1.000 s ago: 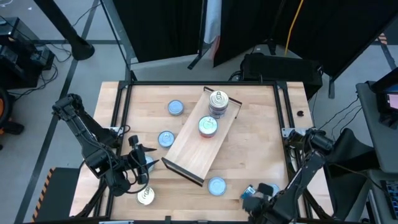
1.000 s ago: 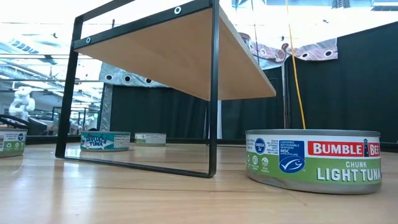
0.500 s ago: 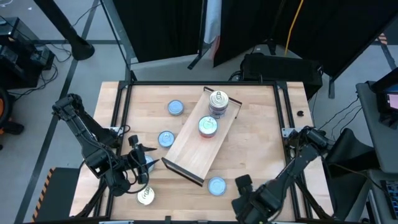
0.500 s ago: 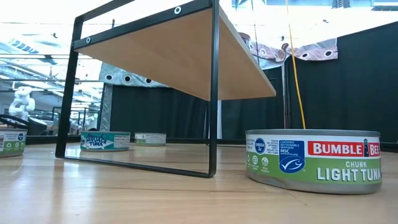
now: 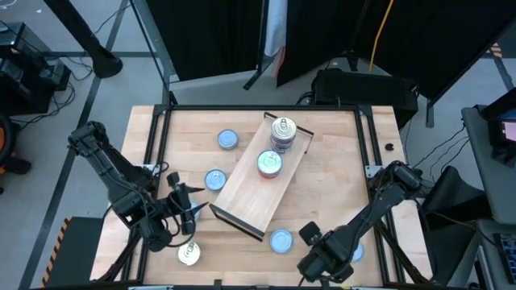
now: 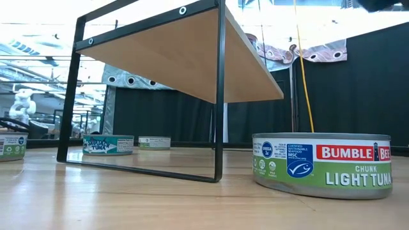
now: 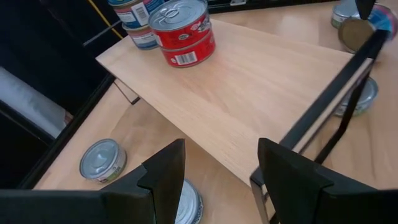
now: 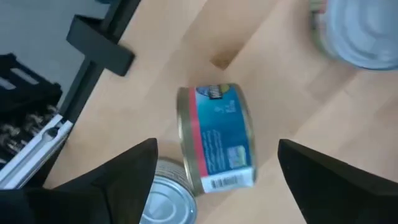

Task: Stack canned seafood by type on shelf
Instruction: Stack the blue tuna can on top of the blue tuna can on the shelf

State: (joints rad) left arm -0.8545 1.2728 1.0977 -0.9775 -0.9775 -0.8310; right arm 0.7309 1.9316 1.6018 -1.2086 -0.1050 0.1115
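On the shelf [image 5: 262,181] near the table's [image 5: 339,161] middle, at least four tins [image 5: 281,133] are stacked while seven lie loose, left gripper [image 5: 184,211] and right gripper [image 5: 310,242] both spread and empty.

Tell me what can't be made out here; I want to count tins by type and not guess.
- Low view: whatever stands on the shelf is hidden by its board, seen from below.
- Left wrist view: the rear stack is cut off by the edge; its height is unclear.
- Right wrist view: the corner tin is blurred and cropped; type unreadable.
- High view: loose tins show only lids; brands unreadable.
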